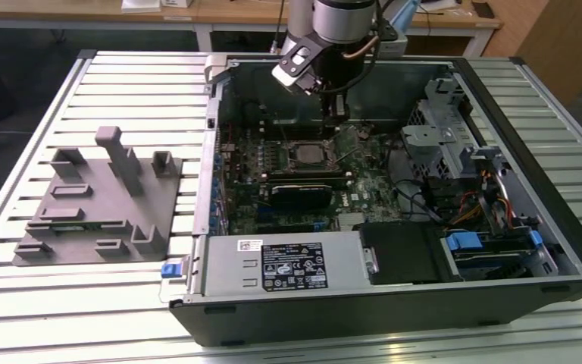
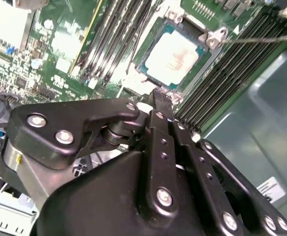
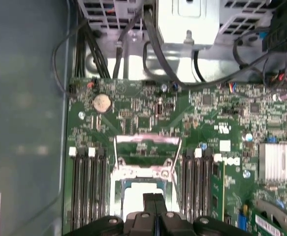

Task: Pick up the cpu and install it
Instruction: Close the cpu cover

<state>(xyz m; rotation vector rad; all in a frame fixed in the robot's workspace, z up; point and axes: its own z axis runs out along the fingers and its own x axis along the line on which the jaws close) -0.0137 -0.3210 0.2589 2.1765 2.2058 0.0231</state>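
Since the cpu (image 2: pixel 175 56) already lay seated in the motherboard socket (image 2: pixel 142 69), with the load plate (image 3: pixel 145 139) apparently unlatched, the tool (image 2: pixel 160 98) hung just above it, clenched on nothing.

Silver-grey arm (image 1: pixel 339 19), black jaws, bright screws (image 2: pixel 164 196), copper-coloured cable (image 1: pixel 357 51).

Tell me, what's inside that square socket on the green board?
The cpu lies flat inside the socket, its pale metal top facing up. The shut gripper hangs above it, holding nothing. The cpu covers whatever lies under it in the socket.
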